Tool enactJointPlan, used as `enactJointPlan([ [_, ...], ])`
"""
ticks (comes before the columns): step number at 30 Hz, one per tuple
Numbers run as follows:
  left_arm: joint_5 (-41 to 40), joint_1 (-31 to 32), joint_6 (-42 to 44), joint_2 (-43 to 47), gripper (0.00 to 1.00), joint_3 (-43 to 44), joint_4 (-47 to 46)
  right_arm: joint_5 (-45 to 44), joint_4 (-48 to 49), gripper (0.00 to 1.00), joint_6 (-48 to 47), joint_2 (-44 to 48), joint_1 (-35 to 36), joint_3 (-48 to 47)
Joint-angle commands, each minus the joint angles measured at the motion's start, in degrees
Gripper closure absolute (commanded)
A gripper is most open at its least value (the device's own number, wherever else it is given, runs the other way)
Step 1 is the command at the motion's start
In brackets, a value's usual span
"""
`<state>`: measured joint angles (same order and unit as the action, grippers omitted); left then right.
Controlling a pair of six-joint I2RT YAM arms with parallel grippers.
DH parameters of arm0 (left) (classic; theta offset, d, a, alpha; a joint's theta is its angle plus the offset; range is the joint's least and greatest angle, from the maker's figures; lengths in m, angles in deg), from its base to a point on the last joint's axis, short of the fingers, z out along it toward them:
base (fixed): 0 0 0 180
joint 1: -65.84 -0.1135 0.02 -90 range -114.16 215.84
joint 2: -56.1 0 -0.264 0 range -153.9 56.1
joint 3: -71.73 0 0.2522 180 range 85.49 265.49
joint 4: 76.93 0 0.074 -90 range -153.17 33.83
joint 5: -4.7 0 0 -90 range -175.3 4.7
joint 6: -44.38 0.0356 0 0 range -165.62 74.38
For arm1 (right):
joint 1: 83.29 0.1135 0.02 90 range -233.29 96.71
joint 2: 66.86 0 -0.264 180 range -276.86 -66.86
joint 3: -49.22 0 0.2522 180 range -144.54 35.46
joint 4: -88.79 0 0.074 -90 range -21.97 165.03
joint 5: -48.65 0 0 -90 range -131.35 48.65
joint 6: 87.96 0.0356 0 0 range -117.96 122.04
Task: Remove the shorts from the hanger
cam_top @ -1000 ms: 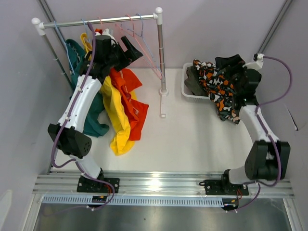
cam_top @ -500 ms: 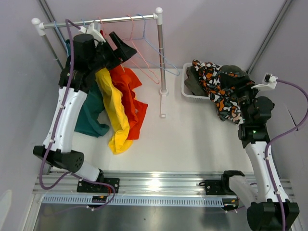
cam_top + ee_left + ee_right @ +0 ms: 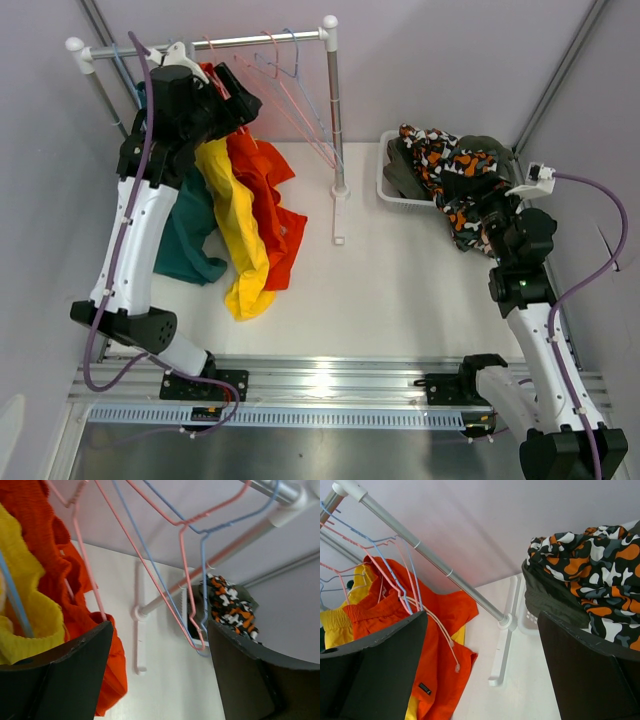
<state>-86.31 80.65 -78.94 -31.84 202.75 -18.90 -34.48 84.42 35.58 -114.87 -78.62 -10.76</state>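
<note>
Top external view showed three shorts hanging at the left end of the rail [image 3: 210, 43]: teal shorts [image 3: 190, 235], yellow shorts [image 3: 238, 235] & red-orange shorts [image 3: 268, 195], lower ends trailing on the bench [image 3: 400, 290]. Empty wire hangers [image 3: 295, 85], pink & blue, hung toward the rail's right post. Patterned shorts [image 3: 450, 170] & dark olive shorts [image 3: 400, 172] lay heaped in the white basket [image 3: 383, 180] at right, patterned pair spilling over its rim. Teal pair was clear only in this view.

Left wrist view: L tool [image 3: 155, 655] was spread wide w/ nothing btwn its fingers [image 3: 65, 675], up by the rail, a pink hanger wire just beside one finger.

Right wrist view: R tool [image 3: 480, 660] was spread & empty too, near the basket. It alone showed the red-orange pair's white drawstring [image 3: 451, 643]; it also showed the olive pair lying below the patterned one.
</note>
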Motion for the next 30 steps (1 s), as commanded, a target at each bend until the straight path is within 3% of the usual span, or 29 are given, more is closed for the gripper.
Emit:
enactJointPlan([
  [1,-7.76,-0.39,2.38,-1.44,0.18,2.98,1.17,-0.11,-0.16,0.01,-1.81,2.04,0.34,0.51],
  [8,-11.55,-0.39,3.52,-7.59,0.17,9.48,2.75,-0.1,-0.77,0.01,-3.3,2.39,0.43,1.92],
  [19,-11.82,-1.8,2.91,-13.13,0.18,10.63,0.47,-0.72,-2.97,0.01,-6.29,2.66,-0.01,3.06],
  [22,-11.99,-2.06,3.17,-14.27,0.32,11.33,-0.67,-0.63,-2.97,0.01,-6.56,2.57,-0.1,3.41],
  [23,-11.99,-2.15,3.09,-15.06,0.42,11.59,-0.76,-0.55,-2.97,0.01,-6.56,2.4,-0.1,3.5],
  [25,-11.9,-2.59,3.0,-15.94,0.44,12.73,-0.68,-0.55,-2.88,0.0,-6.64,2.48,-0.1,3.76],
  [28,-11.38,-3.03,2.91,-17.96,0.56,15.01,-0.07,-0.63,-3.06,0.01,-7.0,2.48,-0.18,3.85],
  [29,-11.29,-3.03,2.91,-18.31,0.7,15.55,-0.06,-0.63,-3.15,0.01,-6.91,2.48,-0.18,3.85],
  [30,-11.11,-3.12,3.0,-18.84,0.76,16.07,0.02,-0.72,-3.23,0.01,-7.0,2.48,-0.27,3.85],
])
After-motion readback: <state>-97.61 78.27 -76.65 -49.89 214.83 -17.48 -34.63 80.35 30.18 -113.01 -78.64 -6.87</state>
